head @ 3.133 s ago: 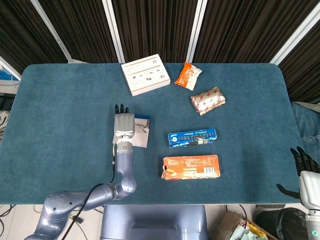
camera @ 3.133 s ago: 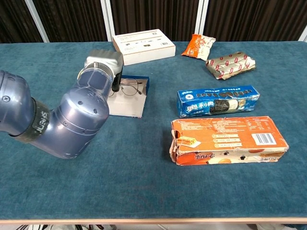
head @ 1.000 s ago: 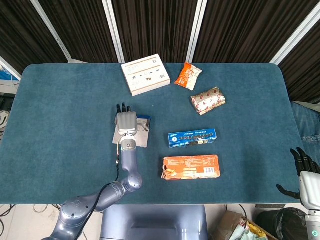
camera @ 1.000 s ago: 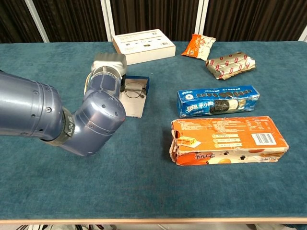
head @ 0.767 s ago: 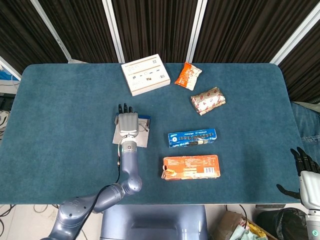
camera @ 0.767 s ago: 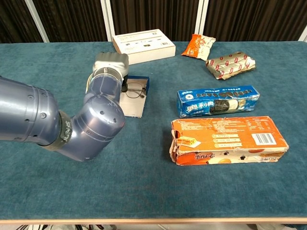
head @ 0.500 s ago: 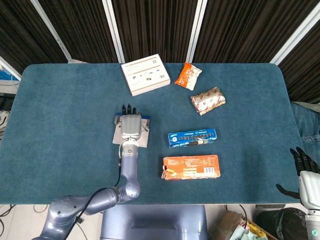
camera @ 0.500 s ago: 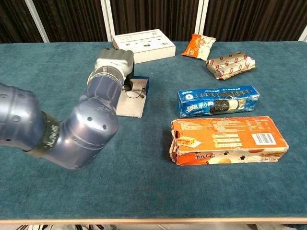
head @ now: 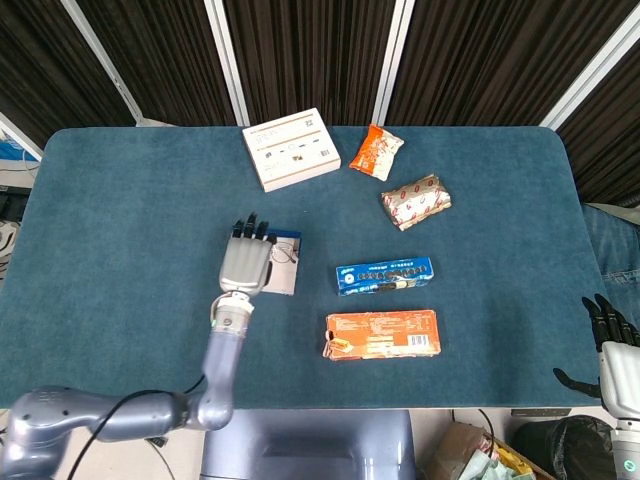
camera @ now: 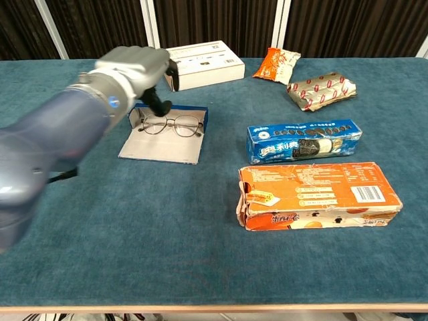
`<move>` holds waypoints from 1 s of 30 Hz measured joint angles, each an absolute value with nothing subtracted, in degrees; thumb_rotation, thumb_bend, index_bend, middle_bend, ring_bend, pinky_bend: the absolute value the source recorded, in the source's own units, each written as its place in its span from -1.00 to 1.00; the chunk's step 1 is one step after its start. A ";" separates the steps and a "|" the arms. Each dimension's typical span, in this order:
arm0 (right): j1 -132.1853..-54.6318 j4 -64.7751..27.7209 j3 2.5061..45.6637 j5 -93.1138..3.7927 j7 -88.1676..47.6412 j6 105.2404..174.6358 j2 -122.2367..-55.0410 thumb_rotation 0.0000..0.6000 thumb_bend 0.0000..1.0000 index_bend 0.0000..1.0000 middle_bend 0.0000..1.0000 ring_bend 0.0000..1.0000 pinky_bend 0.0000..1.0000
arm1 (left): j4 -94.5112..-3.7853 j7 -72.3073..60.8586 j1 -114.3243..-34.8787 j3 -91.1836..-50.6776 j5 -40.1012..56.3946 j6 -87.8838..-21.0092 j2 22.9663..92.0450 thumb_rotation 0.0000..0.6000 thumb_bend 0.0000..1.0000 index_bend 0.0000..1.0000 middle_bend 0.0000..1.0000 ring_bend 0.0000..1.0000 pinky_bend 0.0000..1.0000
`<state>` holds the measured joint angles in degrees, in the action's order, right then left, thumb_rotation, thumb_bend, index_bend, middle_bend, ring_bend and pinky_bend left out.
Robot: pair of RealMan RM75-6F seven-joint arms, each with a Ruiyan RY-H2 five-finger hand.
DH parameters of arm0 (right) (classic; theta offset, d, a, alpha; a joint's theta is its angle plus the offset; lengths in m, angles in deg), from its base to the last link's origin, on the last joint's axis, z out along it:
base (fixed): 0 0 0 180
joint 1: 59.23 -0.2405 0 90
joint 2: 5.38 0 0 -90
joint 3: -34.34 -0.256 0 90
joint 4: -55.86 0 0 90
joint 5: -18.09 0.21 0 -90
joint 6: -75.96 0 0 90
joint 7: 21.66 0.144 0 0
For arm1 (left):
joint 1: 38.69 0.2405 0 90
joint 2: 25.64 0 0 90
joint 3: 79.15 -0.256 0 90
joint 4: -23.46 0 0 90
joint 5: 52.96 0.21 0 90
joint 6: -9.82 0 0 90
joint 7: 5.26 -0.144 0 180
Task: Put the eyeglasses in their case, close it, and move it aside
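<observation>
Eyeglasses lie in open case on desk: first step looks done. My left hand hovers above case, fingers spread, empty. Right hand idle off desk edge, fingers apart. Left: close lid, shift case aside.

Left hand hangs over open case; bare tabletop to case's left. Cookie box stands near on its right, white box behind.
</observation>
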<state>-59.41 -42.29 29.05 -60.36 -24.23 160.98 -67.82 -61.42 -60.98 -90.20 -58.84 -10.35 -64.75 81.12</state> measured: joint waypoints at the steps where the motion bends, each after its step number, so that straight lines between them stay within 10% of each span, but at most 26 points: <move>1: -59.39 -42.33 29.05 -60.37 -24.26 161.02 -67.83 1.00 -0.70 -0.91 -0.99 -0.79 -0.68 | -62.74 -60.45 -89.50 -59.32 -10.10 -64.83 80.15 1.00 -0.13 -0.44 -0.59 -0.72 -0.39; 6: -59.34 -42.41 29.09 -60.34 -24.32 161.06 -67.83 1.00 -0.69 -0.91 -0.99 -0.79 -0.68 | -68.09 -57.02 -85.97 -61.30 -9.67 -64.37 74.66 1.00 -0.05 -0.58 -0.34 -0.26 0.07; 13: -59.47 -42.43 29.07 -60.20 -24.62 160.84 -67.92 1.00 -0.69 -0.91 -0.99 -0.79 -0.68 | -69.57 -53.81 -83.98 -62.89 -11.63 -60.74 71.28 1.00 0.15 -0.89 0.49 0.50 0.57; 30: -59.49 -42.49 28.94 -59.73 -24.73 160.69 -67.86 1.00 -0.62 -0.91 -0.99 -0.79 -0.68 | -70.56 -46.43 -86.89 -61.55 -27.79 -49.44 68.47 1.00 0.30 -1.00 0.66 0.67 0.72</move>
